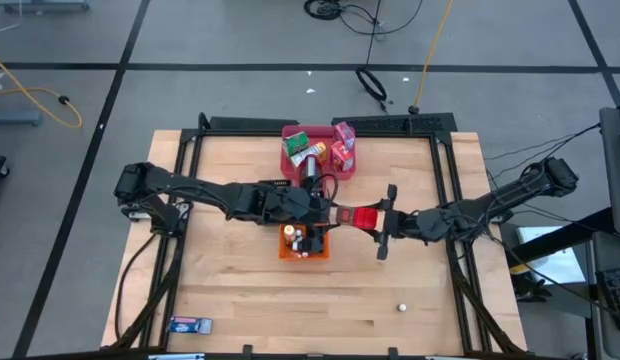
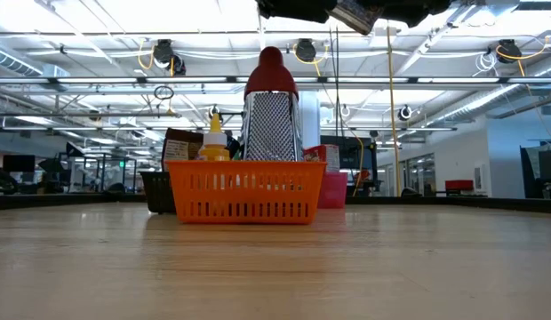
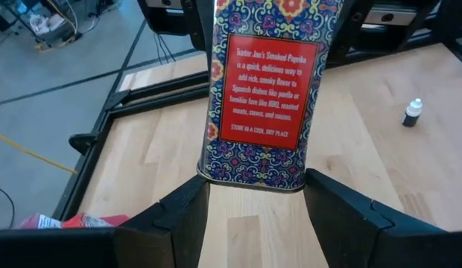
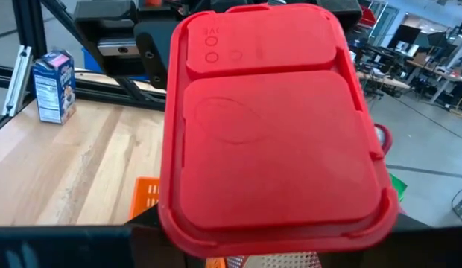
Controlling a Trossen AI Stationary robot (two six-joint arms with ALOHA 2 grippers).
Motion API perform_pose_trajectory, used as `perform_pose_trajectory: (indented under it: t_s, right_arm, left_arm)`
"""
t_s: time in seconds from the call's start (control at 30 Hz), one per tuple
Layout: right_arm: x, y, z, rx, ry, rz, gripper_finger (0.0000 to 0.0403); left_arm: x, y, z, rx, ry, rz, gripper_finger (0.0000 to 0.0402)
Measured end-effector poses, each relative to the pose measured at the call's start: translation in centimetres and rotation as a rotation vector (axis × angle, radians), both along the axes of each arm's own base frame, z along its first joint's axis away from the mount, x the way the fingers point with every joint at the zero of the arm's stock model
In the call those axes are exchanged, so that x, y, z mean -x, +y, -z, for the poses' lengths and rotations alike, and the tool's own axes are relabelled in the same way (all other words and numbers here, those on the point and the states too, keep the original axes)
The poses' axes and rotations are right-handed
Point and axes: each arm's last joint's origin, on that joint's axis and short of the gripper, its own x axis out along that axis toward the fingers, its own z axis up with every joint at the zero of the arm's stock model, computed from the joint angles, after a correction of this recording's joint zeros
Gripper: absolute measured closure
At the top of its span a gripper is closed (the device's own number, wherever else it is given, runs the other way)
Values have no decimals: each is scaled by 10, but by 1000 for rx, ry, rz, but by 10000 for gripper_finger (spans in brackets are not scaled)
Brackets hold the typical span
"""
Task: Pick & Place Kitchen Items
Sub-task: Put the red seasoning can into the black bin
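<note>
From above, nearest the camera are my two arms meeting over the middle of the table (image 1: 240,290). My left gripper (image 1: 330,212) and right gripper (image 1: 375,220) face each other with a red tin (image 1: 362,217) between them, just above the far right corner of the orange basket (image 1: 290,250). Beyond it sits the pink tray (image 1: 290,160) with green and red cartons (image 1: 335,145). A blue carton (image 1: 188,324) lies near the front left edge, and a tiny shaker (image 1: 400,308) stands alone toward the front right.

At table height, the orange basket (image 2: 244,191) is closest, holding a grater (image 2: 273,124) with a red top and a yellow bottle (image 2: 214,142). A black basket (image 2: 156,191) stands behind it on the left, the pink tray (image 2: 334,191) behind on the right.

From my left wrist, my fingers (image 3: 179,216) are clamped on the bottom of the tin (image 3: 268,89), patterned blue with a red paprika label. A small dark bottle (image 3: 413,113) stands well off on the wood.

From my right wrist, my fingers are closed on the tin's red lid (image 4: 272,126), which fills the view. A blue carton (image 4: 54,85) stands at the table's edge, the orange basket (image 4: 147,197) below.
</note>
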Motion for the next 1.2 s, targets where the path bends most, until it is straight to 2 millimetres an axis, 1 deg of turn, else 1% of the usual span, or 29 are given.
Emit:
perform_pose_trajectory:
  t_s: [0.27, 0.4, 0.63, 0.83, 1.2]
  right_arm:
    - [0, 0, 3, -33, 17, -10, 233]
    - [0, 1, 2, -37, 15, -9, 233]
    - [0, 2, 1, -56, 10, -49, 233]
    - [0, 2, 1, -55, 11, -48, 234]
    - [0, 2, 2, -43, 19, -47, 234]
  left_arm:
    - [1, 1, 3, -33, 32, -10, 190]
    - [0, 1, 2, -28, 19, 16, 190]
    - [-1, -2, 0, -103, 10, 80, 190]
    - [-1, -3, 0, -104, 7, 81, 190]
    - [1, -13, 0, -111, 6, 114, 189]
